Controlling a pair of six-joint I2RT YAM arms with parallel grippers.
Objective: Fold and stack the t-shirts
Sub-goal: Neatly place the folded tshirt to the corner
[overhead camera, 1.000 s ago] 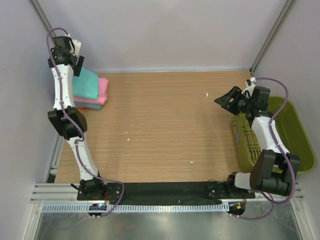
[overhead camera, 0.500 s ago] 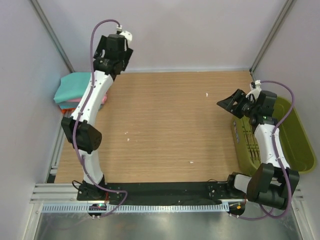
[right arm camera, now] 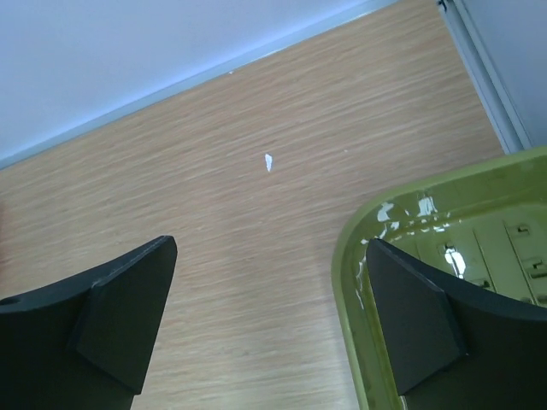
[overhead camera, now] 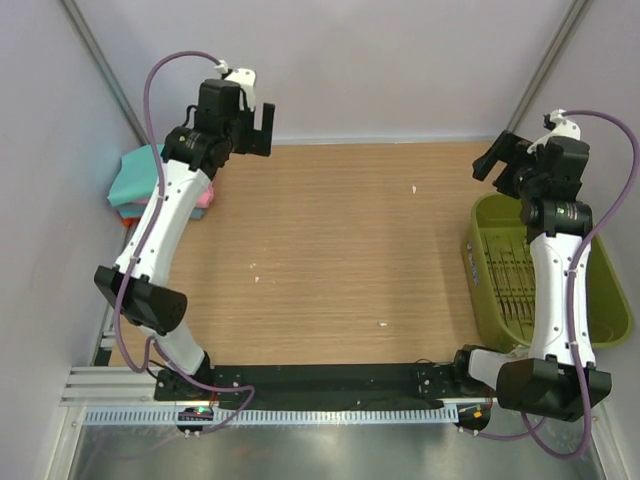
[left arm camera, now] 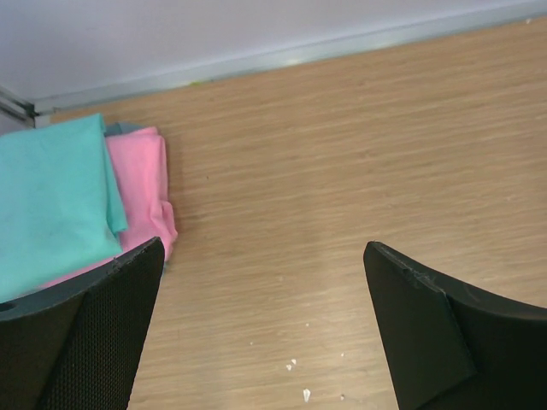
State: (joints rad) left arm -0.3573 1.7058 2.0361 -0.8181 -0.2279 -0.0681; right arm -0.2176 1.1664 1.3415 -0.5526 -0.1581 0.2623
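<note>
Left gripper (left arm camera: 261, 265) spread wide, empty, near t-shirts (left arm camera: 64, 201); right gripper (right arm camera: 269, 256) likewise, well apart. Risk: low swing scuffs the stack.

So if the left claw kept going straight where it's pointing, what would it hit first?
Probably the bare wooden table: the open left claw aims at wood beside the stacked t-shirts, not at them, though depth is hard to judge.
</note>
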